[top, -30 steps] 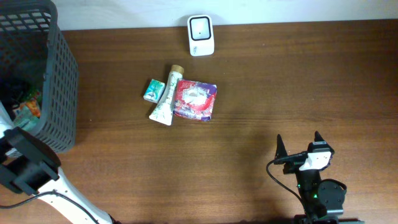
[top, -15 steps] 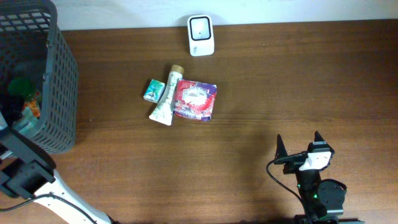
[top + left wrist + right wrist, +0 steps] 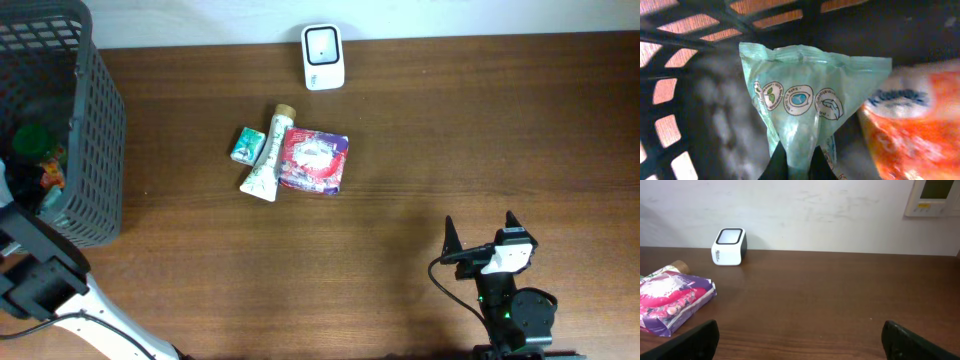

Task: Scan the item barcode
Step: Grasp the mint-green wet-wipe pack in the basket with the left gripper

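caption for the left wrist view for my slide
Left jaws pinch a pale green packet inside the dark basket, an orange pack beside it.

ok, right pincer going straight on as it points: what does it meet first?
Way looks free: the right pincer faces bare table, then the wall. The scanner and packet sit left of that line. Depth is hard to judge.

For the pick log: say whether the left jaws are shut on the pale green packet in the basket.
Yes, in the left wrist view the left jaws pinch the lower edge of the pale green packet.
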Controlling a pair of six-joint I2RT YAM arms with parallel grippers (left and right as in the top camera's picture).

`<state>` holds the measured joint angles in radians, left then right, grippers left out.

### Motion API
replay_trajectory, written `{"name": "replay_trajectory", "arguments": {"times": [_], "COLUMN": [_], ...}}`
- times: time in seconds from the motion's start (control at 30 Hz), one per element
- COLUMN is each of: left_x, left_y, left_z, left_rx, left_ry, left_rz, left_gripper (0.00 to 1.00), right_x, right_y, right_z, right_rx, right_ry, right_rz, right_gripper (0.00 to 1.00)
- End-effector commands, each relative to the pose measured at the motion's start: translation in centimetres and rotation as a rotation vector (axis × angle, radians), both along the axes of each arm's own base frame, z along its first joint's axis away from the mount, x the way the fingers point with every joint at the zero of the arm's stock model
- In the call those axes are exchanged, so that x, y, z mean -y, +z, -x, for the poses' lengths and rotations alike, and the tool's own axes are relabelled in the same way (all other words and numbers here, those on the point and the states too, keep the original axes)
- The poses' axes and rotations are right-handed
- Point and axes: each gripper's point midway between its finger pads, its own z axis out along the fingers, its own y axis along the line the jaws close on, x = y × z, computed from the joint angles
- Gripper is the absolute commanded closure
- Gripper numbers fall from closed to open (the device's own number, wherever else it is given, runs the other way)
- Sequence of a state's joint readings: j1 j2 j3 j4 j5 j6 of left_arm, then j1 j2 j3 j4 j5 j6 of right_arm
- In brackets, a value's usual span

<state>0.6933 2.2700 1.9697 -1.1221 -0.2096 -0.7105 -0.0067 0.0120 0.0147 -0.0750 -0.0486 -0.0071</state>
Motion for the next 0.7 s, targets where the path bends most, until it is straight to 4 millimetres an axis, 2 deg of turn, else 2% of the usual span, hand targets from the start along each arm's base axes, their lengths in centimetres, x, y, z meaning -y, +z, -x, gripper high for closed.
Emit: {"name": "replay_trajectory", "arguments": {"times": [0.0, 0.1, 0.2, 0.27, 0.3, 0.33, 0.37, 0.43, 0.5, 0.57, 0.67], "left_x": [-0.5, 1.5, 3.3, 6.0, 7.3, 9.1, 10.1, 11.9, 15.2, 19.5, 29.0], "left_y": [9.7, 17.4, 22.7, 27.7, 29.6, 32.5, 34.3, 36.6, 38.0, 39.1, 39.9], "left_z": [-1.3, -2.2, -2.2, -3.1, -3.7, -4.4, -4.7, -5.1, -6.0, -7.7, -10.0], "left_rx": [0.213, 0.429, 0.568, 0.755, 0.836, 0.946, 1.003, 1.058, 1.095, 1.158, 1.210], "left_ry": [-0.007, -0.057, -0.100, -0.193, -0.245, -0.325, -0.370, -0.426, -0.505, -0.632, -0.873], "left_rz": [-0.097, -0.124, -0.156, -0.142, -0.120, -0.113, -0.129, -0.163, -0.147, -0.083, 0.012], "left_gripper": [1.00, 1.00, 1.00, 1.00, 1.00, 1.00, 1.00, 1.00, 1.00, 1.00, 1.00], "right_x": [0.0, 0.0, 0.0, 0.0, 0.0, 0.0, 0.0, 0.0, 0.0, 0.0, 0.0], "right_y": [-0.3, -0.3, -0.3, -0.3, -0.3, -0.3, -0.3, -0.3, -0.3, -0.3, -0.3], "right_z": [0.0, 0.0, 0.0, 0.0, 0.0, 0.0, 0.0, 0.0, 0.0, 0.0, 0.0], "right_rx": [-0.004, -0.004, -0.004, -0.004, -0.004, -0.004, -0.004, -0.004, -0.004, -0.004, -0.004], "right_ry": [-0.002, -0.002, -0.002, -0.002, -0.002, -0.002, -0.002, -0.002, -0.002, -0.002, -0.002], "right_rz": [0.000, 0.000, 0.000, 0.000, 0.000, 0.000, 0.000, 0.000, 0.000, 0.000, 0.000], "right_gripper": [0.01, 0.01, 0.01, 0.01, 0.01, 0.01, 0.01, 0.01, 0.01, 0.01, 0.01]}}
